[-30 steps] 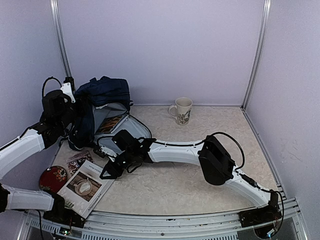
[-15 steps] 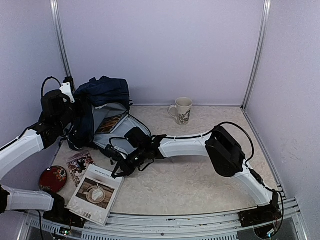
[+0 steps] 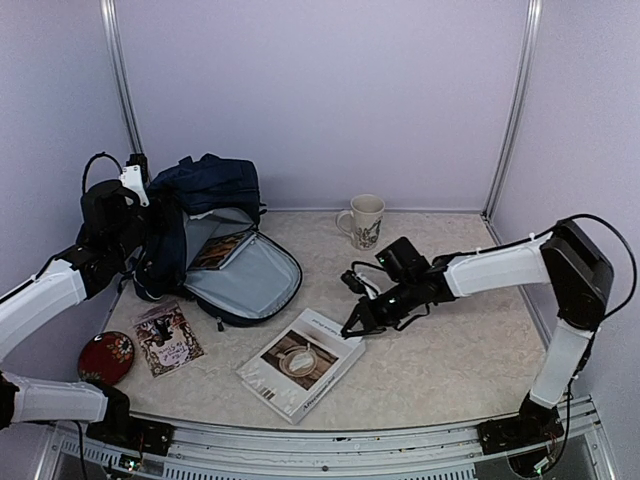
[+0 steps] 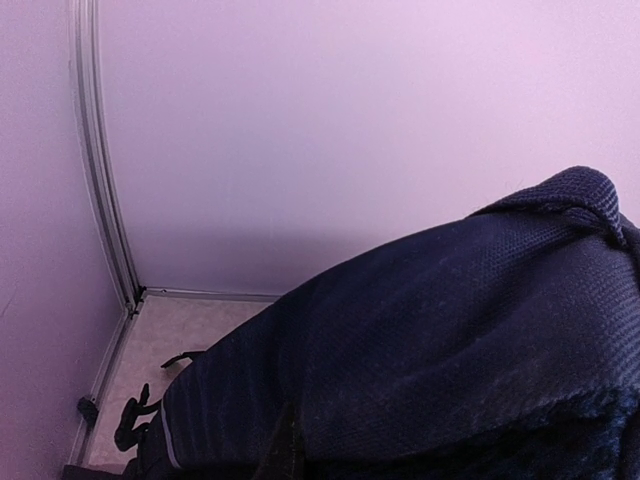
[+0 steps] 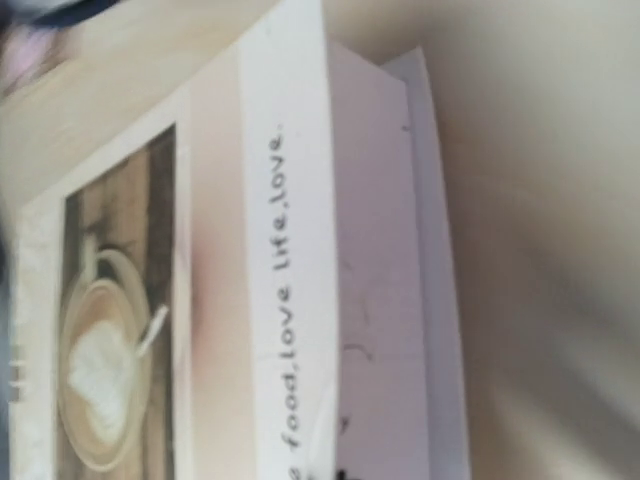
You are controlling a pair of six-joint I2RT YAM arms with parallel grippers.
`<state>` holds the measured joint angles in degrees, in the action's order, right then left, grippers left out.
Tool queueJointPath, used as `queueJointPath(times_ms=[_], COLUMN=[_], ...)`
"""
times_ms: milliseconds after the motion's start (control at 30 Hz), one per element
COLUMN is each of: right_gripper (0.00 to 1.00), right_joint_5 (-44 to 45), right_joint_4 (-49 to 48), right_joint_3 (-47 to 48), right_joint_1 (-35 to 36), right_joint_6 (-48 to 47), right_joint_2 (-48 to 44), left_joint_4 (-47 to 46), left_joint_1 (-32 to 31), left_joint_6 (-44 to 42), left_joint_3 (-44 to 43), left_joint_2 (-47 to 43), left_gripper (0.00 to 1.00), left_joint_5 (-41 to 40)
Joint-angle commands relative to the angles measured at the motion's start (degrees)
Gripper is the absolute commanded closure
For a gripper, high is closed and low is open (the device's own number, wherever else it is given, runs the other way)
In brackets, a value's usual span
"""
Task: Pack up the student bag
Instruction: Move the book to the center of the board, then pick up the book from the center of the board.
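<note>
Navy-blue fabric of the large student bag (image 3: 212, 185), its grey-lined mouth gaping, is bunching in the clenched left gripper (image 3: 150, 210), well away from the right gripper (image 3: 357, 322). That gripper's jaws are pinching one corner of the white hardcover book with a coffee-cup photo (image 3: 300, 362), the rest lying on the table (image 3: 450, 350) beyond their tips. Judging by so slim a hold, the book is risking swinging, slipping free or fanning open when lifted.
</note>
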<state>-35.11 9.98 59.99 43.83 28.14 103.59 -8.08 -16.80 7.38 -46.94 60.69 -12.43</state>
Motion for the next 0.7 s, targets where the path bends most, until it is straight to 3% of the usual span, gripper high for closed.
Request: queueJointPath(times_ms=[0,100,133,233,300,400,533,667], right_gripper=[1.00,1.00,0.96,0.57,0.46,0.45,0.56,0.52], right_joint_5=[10.5,11.4,11.2,10.4,9.5,5.6,2.2,3.4], right_joint_4=[-0.1,0.8,1.2,3.1,2.8,2.1,6.5,11.7], right_joint_3=[-14.5,-20.1,-20.9,-20.4,-19.2,-16.1,-9.7,-4.6], right_joint_1=[-9.6,-15.4,-16.4,-17.4,-18.2,-20.6,-21.7,-21.7], right_joint_6=[6.5,7.1,7.1,5.7,4.2,1.5,-4.9,-10.2], right_joint_2=[-12.7,-18.2,-19.5,-20.4,-19.2,-14.5,-8.6,-5.9], left_joint_4=[-11.4,-11.4,-11.4,-11.4,-11.3,-11.3,-11.3,-11.3], left_joint_1=[0.5,0.5,0.4,0.4,0.4,0.2,0.1,0.1], left_joint_6=[2.1,2.3,2.4,2.6,2.7,2.8,2.6,2.4], left_joint_3=[-1.7,-1.6,-1.7,-1.7,-1.8,-1.8,-1.8,-1.9], left_joint_2=[-3.3,-3.2,-3.2,-2.9,-2.8,-2.9,-3.0,-2.9], left_gripper=[1.00,1.00,1.00,1.00,1.00,1.00,1.00,1.00], left_joint_5=[-0.4,0.0,0.2,0.7,1.0,1.1,1.1,1.4])
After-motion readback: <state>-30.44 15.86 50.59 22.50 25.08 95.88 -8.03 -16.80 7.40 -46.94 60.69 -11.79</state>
